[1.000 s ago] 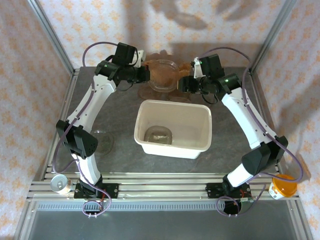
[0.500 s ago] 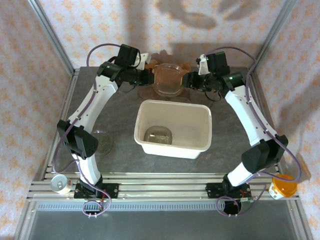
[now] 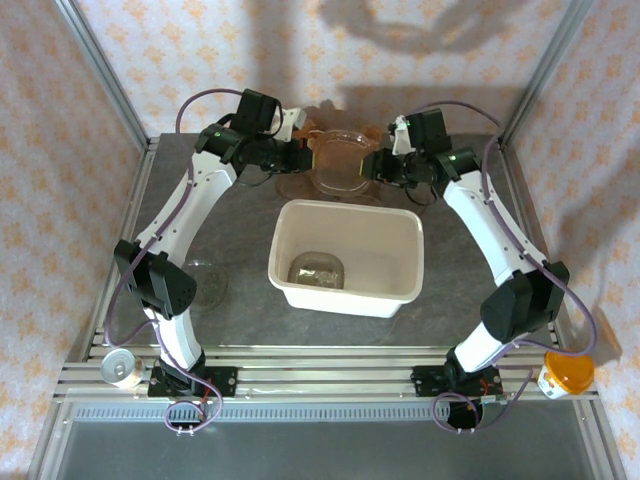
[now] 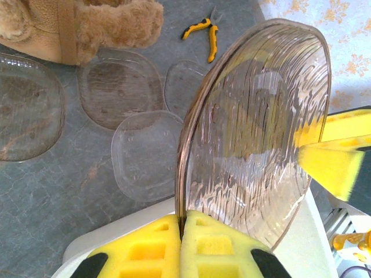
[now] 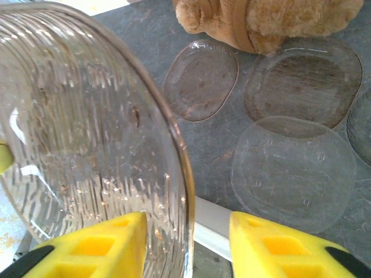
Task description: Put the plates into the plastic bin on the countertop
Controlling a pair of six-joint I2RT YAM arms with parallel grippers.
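1. The plate (image 3: 338, 164) hangs on edge in the air at the bin's (image 3: 345, 298) 12 o'clock, just past its far rim.
2. The left fingers (image 3: 304, 158) are pressed together on the plate's rim from 9 o'clock. In the left wrist view the rim sits in their seam.
3. The right fingers (image 3: 373, 165) stand spread astride the opposite rim at 3 o'clock and look unclamped.
4. So the left arm likely bears the load. The bin's mouth lies toward 6 o'clock and lower, with a second plate (image 3: 318, 268) lying inside.
5. Spare plates (image 4: 145, 153) lie flat on the worktop (image 4: 58, 188) below the held one.
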